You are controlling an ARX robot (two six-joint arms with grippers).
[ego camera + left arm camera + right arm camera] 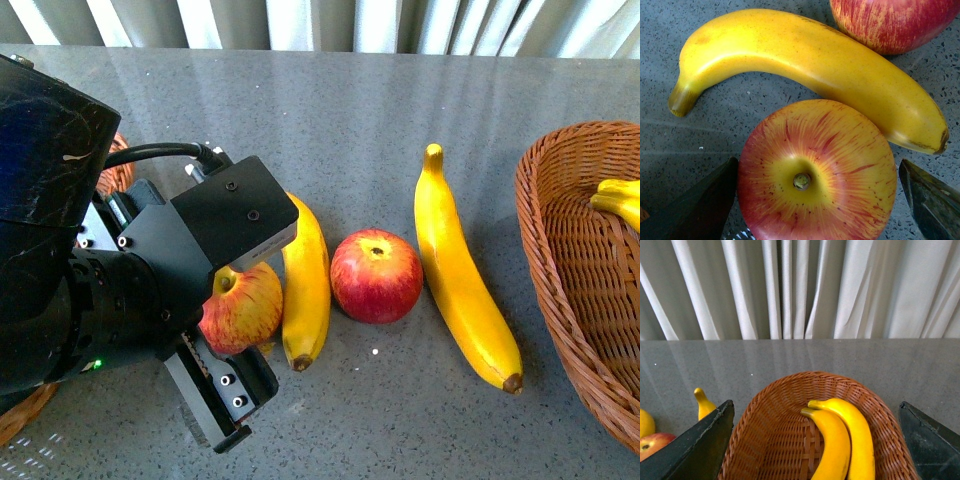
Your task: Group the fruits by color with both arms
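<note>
The left gripper (817, 165) is down over the striped apple (243, 305) at about 8 o'clock on the grey table (380, 110). Its jaws are spread wide, one finger on either side of the fruit with a sliver of gap showing, so it is released and not yet gripping; the apple sits on the tabletop. Right against that apple, at its 3 o'clock, lies a short banana (307, 285), then a second apple (376, 276), then a long banana (465, 285) out toward 4 o'clock. At 3 o'clock stands the right basket (560, 260), and two bananas (845, 445) already lie in it; the right gripper (815, 410) is held level, back from the basket, spread and empty. A left basket (112, 168) peeps out behind the left arm at 9 o'clock, and I cannot see what it holds. To my eye the yellow sorting is partway done, while both apples and two bananas on the table are left to go.
</note>
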